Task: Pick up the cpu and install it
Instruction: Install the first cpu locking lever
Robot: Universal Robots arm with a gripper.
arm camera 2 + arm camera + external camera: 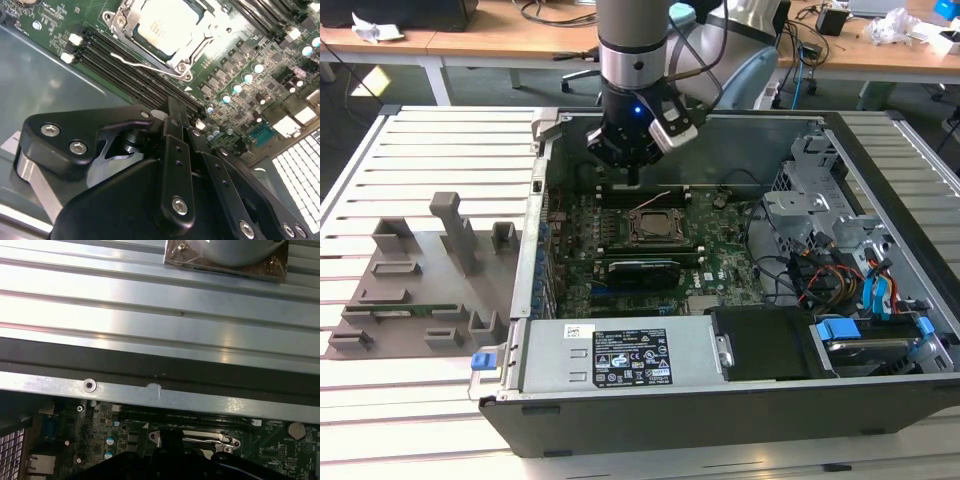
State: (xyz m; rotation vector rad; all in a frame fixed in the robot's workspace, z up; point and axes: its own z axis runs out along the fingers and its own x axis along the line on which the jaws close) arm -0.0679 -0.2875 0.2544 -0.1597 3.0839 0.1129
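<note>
Exterior view, claw: gripper [632,172] hangs from the arm inside the open case [720,420], low over the back edge of the board [720,262]. It is pressed together.
Exterior view, chip: cpu [650,226] lies in the socket frame [650,208] near the middle of the board, at 6 o'clock from the gripper and apart from it. Nothing shows in the claw.
Exterior view, care: the chip looks already set in place, so I judge this the end of the install. Doing it well means keeping the claw straight up and down and off the socket and the parts around it.
Second wrist view, chip: the silvery top plate fills the socket frame, and the chip looks flat and square in it, not tilted.
Second wrist view, extra detail: the thin wire lever [142,64] runs along one side of the socket, with the memory slots [125,65] between socket and claw. The exterior view shows this too.
First wrist view, surroundings: the case's back wall [150,390] shows with the slatted table [150,300] beyond it, which tells how close the claw is to that wall.
First wrist view, limit: it gives little of the chip, so how well the chip sits is best judged from the second wrist view.
</note>
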